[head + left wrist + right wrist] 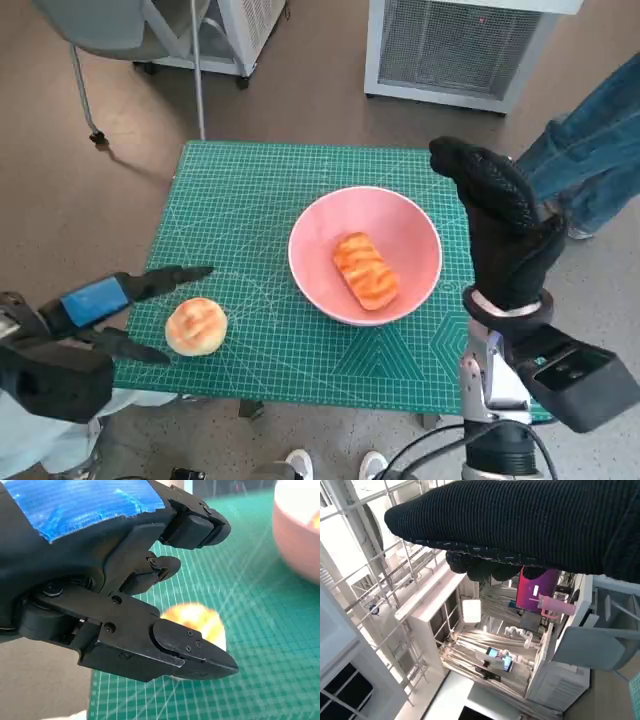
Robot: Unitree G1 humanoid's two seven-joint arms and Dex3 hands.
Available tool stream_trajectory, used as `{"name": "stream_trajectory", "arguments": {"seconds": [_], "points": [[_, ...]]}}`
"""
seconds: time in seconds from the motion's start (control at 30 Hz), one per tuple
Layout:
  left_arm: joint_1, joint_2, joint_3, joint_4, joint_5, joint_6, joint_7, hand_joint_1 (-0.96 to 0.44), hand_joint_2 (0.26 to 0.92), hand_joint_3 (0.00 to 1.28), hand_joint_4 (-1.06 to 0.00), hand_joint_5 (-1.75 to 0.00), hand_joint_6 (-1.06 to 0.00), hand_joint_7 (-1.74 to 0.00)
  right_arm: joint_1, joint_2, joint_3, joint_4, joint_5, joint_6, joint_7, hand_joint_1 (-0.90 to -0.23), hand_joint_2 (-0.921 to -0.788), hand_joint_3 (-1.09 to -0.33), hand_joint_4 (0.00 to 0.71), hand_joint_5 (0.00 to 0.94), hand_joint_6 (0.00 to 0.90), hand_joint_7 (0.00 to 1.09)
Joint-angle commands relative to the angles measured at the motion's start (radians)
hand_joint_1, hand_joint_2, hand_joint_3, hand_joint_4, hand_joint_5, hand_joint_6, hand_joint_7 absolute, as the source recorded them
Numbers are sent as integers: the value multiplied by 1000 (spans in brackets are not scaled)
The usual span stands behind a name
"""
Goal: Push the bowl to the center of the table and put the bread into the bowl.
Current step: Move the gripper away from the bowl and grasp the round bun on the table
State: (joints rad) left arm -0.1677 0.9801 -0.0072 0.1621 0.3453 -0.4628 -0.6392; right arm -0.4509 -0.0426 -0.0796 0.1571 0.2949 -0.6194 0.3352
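Smooth pink bowl near the middle of the gridded green counter, holding a ridged oblong bread. Round glossy bun between the spread fingers of the empty left hand. Knitted right hand raised, empty, fingers extended.

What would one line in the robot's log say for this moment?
bowl: near table centre, long bread inside | round bread: on mat | left hand: open around round bread, not gripping | right hand: raised, empty
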Motion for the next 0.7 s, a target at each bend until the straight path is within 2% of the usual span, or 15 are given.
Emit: {"name": "stream_trajectory", "arguments": {"seconds": [0.03,0.3,0.53,0.63,0.7], "points": [[-34,-22,-57,72,62,-38,39,-13,798,8,-200,-4,-316,-17,14,-5,-5,11,9,5,10,-597,-921,-763,268,21,-1,741],[-70,-49,-135,163,153,-55,92,-14,802,8,-189,0,-306,-7,16,-8,-9,7,11,6,7,-597,-921,-765,267,21,-1,740],[-87,-78,-195,222,214,-26,121,0,814,12,-186,-4,-321,-12,16,-10,-13,2,5,8,-2,-598,-921,-764,263,19,-1,744],[-95,-87,-218,242,243,-12,140,17,845,26,-252,-34,-395,-49,17,-9,-13,-2,3,10,-2,-598,-921,-764,263,19,-1,745],[-102,-89,-231,255,265,-6,159,23,873,30,-333,-47,-465,-78,17,-9,-13,-2,3,10,-2,-598,-921,-764,263,19,-1,745]]}}
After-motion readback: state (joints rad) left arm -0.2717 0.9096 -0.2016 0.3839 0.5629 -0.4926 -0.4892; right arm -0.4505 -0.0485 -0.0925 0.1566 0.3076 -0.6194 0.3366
